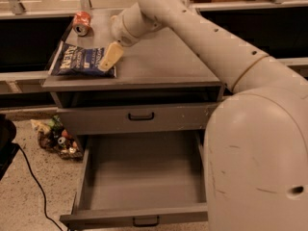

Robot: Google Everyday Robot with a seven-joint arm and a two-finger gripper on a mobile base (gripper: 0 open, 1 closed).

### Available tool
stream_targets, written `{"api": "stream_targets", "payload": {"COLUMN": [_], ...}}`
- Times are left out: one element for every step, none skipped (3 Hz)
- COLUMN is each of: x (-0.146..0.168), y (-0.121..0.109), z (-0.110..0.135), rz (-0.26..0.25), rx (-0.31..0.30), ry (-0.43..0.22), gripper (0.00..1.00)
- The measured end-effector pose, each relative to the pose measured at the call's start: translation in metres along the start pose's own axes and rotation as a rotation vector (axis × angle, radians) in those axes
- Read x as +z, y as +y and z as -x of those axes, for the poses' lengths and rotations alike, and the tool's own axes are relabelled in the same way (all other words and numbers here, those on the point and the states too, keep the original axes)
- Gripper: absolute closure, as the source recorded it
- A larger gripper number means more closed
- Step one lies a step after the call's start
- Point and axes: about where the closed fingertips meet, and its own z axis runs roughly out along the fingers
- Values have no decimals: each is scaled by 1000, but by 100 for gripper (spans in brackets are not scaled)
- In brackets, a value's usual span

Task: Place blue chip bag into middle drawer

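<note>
Fingers (110,57) of the gripper (107,64) glimpsed as one pale wedge, so could not tell spread from pressed together; hung tip-down at the right end of the blue chip bag (77,61), flat on the worktop (159,61), likely lining up a grasp, middle drawer (144,172) open below.

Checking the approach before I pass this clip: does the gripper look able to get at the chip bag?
Probably yes. The gripper hangs at the right edge of the chip bag; the bag lies flat on the cabinet top, nothing on it, the can apart behind.
</note>
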Motion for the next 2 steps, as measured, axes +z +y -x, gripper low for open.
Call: {"api": "stream_targets", "payload": {"x": [26, 40], "y": [3, 15], "z": [16, 26], "rz": [11, 24], "rx": [-3, 25], "ry": [-55, -108], "gripper": [0, 0]}}
